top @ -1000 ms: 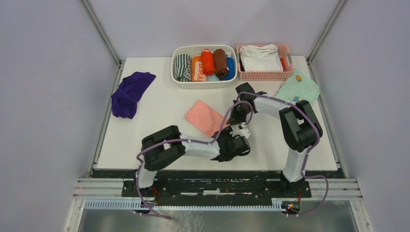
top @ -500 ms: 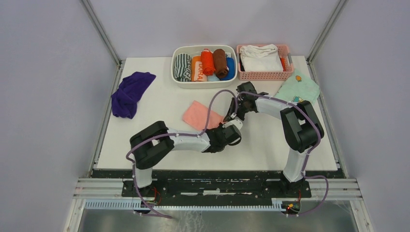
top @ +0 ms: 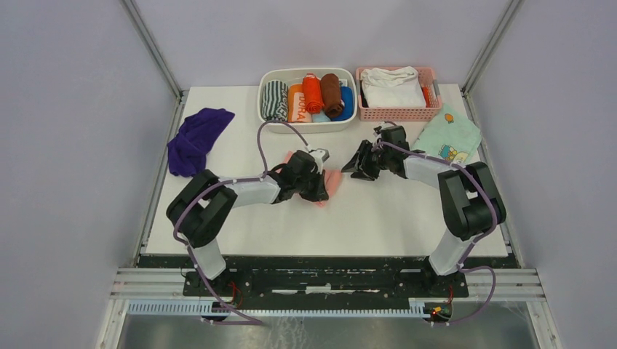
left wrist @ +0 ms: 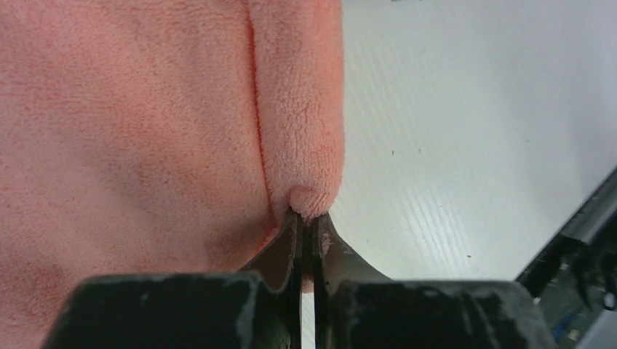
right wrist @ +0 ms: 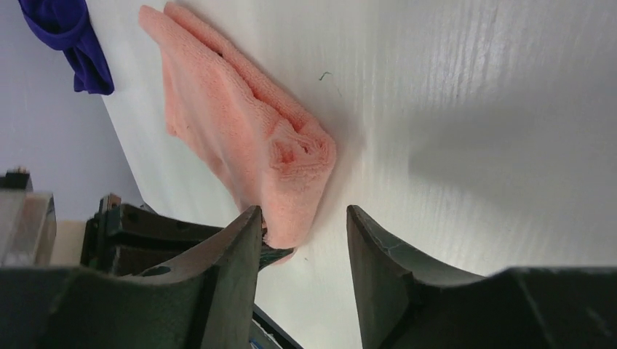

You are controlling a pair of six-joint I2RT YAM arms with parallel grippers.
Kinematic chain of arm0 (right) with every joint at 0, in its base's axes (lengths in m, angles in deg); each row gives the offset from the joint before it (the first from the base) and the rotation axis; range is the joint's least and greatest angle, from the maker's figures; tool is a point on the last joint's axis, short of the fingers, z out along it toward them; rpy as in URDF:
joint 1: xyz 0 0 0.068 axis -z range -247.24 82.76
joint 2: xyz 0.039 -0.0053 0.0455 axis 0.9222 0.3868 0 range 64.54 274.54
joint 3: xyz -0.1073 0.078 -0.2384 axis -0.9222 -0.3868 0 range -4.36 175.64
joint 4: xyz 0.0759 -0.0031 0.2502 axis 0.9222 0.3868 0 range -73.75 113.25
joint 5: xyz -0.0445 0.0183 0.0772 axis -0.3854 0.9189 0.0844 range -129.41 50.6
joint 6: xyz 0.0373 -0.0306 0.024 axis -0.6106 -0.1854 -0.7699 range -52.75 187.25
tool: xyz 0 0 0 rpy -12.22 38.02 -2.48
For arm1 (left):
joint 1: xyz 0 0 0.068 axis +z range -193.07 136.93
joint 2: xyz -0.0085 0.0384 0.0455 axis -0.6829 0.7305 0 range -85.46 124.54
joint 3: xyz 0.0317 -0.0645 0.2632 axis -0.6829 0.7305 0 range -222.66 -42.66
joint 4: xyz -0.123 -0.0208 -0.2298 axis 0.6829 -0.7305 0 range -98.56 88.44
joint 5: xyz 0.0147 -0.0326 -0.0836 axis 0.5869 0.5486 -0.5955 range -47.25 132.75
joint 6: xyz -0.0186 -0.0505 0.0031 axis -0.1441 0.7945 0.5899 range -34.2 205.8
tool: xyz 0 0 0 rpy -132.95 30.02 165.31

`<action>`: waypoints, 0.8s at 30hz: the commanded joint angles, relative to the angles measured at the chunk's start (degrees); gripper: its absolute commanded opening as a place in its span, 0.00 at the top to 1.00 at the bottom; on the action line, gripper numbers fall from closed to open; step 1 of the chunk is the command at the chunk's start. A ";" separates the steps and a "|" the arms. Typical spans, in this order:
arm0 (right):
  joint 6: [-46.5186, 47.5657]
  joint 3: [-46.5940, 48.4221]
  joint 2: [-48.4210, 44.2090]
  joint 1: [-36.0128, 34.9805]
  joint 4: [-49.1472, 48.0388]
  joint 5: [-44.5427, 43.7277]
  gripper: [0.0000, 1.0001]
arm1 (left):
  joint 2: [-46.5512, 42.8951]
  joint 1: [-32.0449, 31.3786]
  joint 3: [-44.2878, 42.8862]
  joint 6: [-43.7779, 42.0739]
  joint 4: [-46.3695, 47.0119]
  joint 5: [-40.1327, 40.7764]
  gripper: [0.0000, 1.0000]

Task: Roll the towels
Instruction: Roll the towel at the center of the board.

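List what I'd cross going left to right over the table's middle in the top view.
purple towel → left claw, pinching the pink towel → right claw, open → mint cloth

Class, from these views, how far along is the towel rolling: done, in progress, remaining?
Done: neither towel is fully rolled. In hand: the left gripper pinches the salmon-pink towel, whose edge is partly rolled; the right gripper is open beside it. Left: finishing that roll, then the crumpled purple towel.
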 commanded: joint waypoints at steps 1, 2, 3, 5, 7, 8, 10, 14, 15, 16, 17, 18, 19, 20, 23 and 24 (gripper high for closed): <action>-2.71 -2.50 1.29 -0.06 -11.70 4.75 0.44 | 1.83 5.26 4.20 11.84 6.23 -17.54 0.97; -3.32 -2.98 1.82 -0.10 -13.52 5.44 0.43 | 2.19 6.43 5.08 13.72 8.21 -19.46 0.97; -4.05 -3.29 2.36 -0.05 -15.04 6.06 0.41 | 2.57 7.56 5.95 15.65 10.31 -21.17 0.97; -5.28 -3.80 3.62 -0.10 -18.49 7.70 0.39 | 3.33 9.23 7.47 18.85 13.59 -23.35 0.97; -6.40 -3.86 5.16 -0.17 -21.19 9.33 0.38 | 4.25 10.48 8.64 21.65 16.33 -25.45 0.97; -6.93 -3.87 6.04 -0.19 -21.94 9.91 0.38 | 4.66 11.08 9.05 22.89 17.30 -26.10 0.97; -8.18 -4.35 7.80 -0.19 -24.18 10.66 0.38 | 5.68 12.09 9.88 25.30 18.87 -26.81 0.97; -10.67 -5.93 10.42 -0.51 -29.16 11.76 0.38 | 7.06 14.01 11.43 29.59 21.81 -27.90 0.97; -10.75 -5.93 11.02 -0.72 -29.39 12.05 0.38 | 7.40 14.37 11.75 30.59 22.75 -28.09 0.97; -10.84 -5.96 11.58 -0.99 -29.69 12.41 0.38 | 7.80 14.72 12.10 31.78 23.70 -28.52 0.97; -10.99 -6.08 12.12 -1.33 -30.37 12.73 0.38 | 8.26 15.03 12.48 32.81 24.43 -28.71 0.97; -11.24 -6.28 12.57 -1.54 -30.93 12.86 0.38 | 8.56 15.16 12.76 33.71 25.11 -28.85 0.97; -11.53 -6.54 13.08 -1.76 -31.61 12.88 0.38 | 8.89 15.35 12.98 34.39 25.47 -28.89 0.97; -12.08 -6.68 13.60 -1.96 -32.32 12.92 0.39 | 9.13 15.55 13.14 34.89 25.64 -28.77 0.97; -13.52 -7.27 15.17 -2.54 -34.87 12.89 0.41 | 9.67 16.01 13.99 36.73 27.09 -28.82 0.97; -13.56 -7.09 15.59 -2.82 -34.87 12.88 0.42 | 9.70 16.07 14.26 37.10 27.31 -28.82 0.97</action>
